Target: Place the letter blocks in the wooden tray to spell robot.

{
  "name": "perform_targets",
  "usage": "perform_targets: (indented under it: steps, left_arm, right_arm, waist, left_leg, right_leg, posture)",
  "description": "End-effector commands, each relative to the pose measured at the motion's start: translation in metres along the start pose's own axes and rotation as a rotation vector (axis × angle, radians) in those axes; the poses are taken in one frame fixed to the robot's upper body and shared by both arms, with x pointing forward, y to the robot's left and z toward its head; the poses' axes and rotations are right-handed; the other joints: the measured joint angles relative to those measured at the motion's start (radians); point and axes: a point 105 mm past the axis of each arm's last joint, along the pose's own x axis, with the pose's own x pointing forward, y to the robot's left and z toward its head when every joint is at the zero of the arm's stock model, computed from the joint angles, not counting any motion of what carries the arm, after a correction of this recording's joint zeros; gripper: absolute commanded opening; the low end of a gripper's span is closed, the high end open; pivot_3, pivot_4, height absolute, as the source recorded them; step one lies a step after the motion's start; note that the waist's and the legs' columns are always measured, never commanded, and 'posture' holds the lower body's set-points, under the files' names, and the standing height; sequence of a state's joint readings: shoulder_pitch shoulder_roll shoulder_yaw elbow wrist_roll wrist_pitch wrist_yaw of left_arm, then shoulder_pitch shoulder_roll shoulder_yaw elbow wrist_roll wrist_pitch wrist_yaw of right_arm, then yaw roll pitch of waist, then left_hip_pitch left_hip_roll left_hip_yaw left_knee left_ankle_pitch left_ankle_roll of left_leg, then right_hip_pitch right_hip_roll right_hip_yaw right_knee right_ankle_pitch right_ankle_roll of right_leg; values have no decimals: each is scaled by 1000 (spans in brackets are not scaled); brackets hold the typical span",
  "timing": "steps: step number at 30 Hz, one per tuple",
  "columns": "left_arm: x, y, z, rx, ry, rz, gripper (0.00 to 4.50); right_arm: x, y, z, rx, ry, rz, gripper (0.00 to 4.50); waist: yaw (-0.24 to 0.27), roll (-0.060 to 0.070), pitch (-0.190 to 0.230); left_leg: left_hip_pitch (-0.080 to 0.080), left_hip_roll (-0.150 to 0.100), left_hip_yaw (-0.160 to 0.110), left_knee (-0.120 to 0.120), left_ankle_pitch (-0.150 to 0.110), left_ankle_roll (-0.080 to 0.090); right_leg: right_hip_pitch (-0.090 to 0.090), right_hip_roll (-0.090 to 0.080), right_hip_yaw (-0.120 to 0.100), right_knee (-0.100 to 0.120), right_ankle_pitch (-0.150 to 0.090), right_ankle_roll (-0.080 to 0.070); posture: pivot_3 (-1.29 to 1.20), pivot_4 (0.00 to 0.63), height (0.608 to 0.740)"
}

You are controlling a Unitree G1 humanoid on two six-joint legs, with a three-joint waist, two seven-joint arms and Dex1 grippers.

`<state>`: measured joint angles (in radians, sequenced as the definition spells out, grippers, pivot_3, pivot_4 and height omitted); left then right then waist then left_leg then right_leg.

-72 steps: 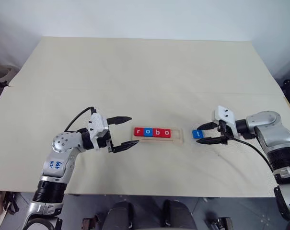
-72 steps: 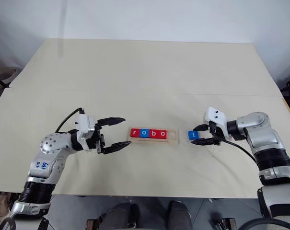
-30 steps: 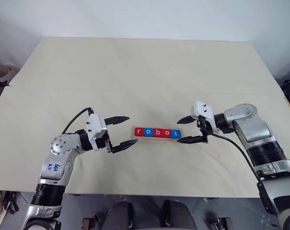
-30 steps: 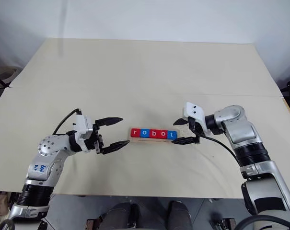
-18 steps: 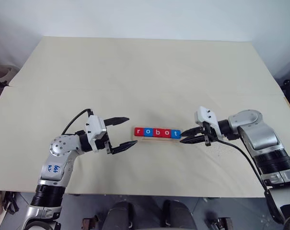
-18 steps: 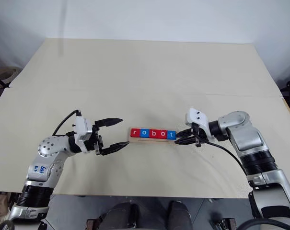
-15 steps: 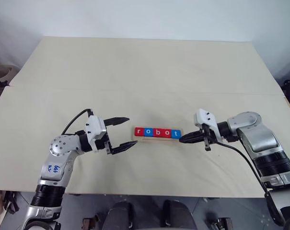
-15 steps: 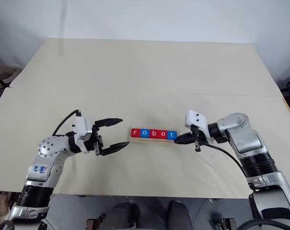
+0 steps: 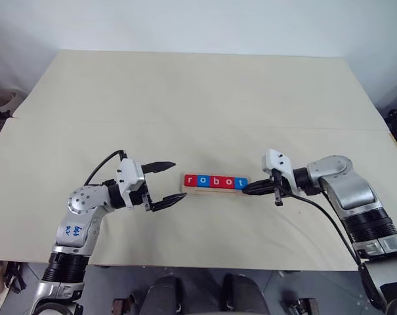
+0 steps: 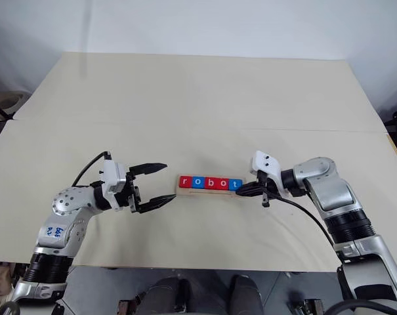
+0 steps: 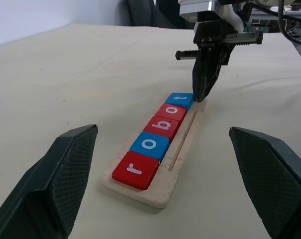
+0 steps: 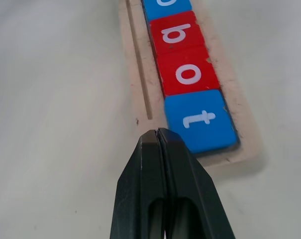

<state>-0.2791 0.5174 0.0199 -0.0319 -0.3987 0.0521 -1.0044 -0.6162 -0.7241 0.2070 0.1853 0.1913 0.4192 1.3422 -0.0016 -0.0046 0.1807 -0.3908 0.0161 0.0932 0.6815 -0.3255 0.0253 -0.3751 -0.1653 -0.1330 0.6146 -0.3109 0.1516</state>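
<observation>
All five letter blocks point(image 9: 215, 182) sit in the wooden tray point(image 11: 182, 149) mid-desk point(image 9: 198, 98), reading r-o-b-o-t. My right fingers point(image 12: 162, 164), pressed together w/ nothing held, point at the tray's t end. My left fingers point(image 9: 167, 184), spread wide & empty, hover near its r end.

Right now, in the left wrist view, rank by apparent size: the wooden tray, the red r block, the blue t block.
1. wooden tray
2. red r block
3. blue t block

The r block lies nearer the camera, so its larger look may be only perspective.
</observation>
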Motion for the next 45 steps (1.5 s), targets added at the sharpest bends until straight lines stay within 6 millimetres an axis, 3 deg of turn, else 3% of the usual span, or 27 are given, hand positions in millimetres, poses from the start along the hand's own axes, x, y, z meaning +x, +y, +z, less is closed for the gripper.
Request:
perform_targets:
  steps: [1,8,12,17,20,22,31,37,45]
  left_arm:
    - [-4,1,7,36,-16,-3,4500]
    - [-4,1,7,40,-18,-7,4500]
    - [-7,0,6,38,-12,-7,4500]
    - [-25,-1,5,40,33,-24,4500]
    - [-38,-2,2,44,72,-31,4500]
    - [-45,0,1,40,87,-18,4500]
    - [-61,14,2,51,119,49,4500]
    - [-66,22,2,59,132,80,4500]
    - [-59,29,5,105,106,124,4500]
  right_arm:
    - [-7,-7,7,-15,-43,-52,31]
    - [-3,-4,8,-9,-60,-42,31]
    - [-13,7,12,-15,-95,4,31]
    - [-44,12,14,-117,-209,-30,31]
    - [-61,8,17,-152,-312,-143,614]
    - [-65,18,11,-225,-309,-152,1269]
    - [-76,38,0,-181,-360,-174,4341]
    - [-82,38,-8,-154,-326,-205,4428]
    - [-86,34,-16,-66,-314,-242,4428]
  waist:
    - [0,0,0]
    - [0,0,0]
    - [1,0,0]
    - [1,0,0]
    - [1,0,0]
    - [1,0,0]
    - [2,0,0]
    - [4,0,0]
    - [3,0,0]
  left_leg:
    - [0,0,0,0,0,0]
    - [0,0,0,0,0,0]
    - [0,0,0,0,0,0]
    - [0,0,0,0,0,0]
    - [0,0,0,0,0,0]
    - [0,0,0,-1,0,0]
    - [2,0,0,-1,0,0]
    - [2,0,0,-1,0,0]
    - [2,0,0,-1,0,0]
  right_leg:
    - [0,0,0,0,0,0]
    - [0,0,0,0,0,0]
    - [0,0,0,0,0,0]
    - [0,0,0,0,0,0]
    - [0,0,0,0,0,0]
    - [0,0,0,0,0,0]
    - [0,0,1,2,0,0]
    - [0,0,1,1,0,0]
    - [0,0,1,2,0,0]
  posture:
    - [0,150,740]
    - [0,150,740]
    - [0,150,740]
    - [0,150,740]
    - [0,150,740]
    - [0,150,740]
    - [0,150,740]
    - [0,150,740]
    - [0,150,740]
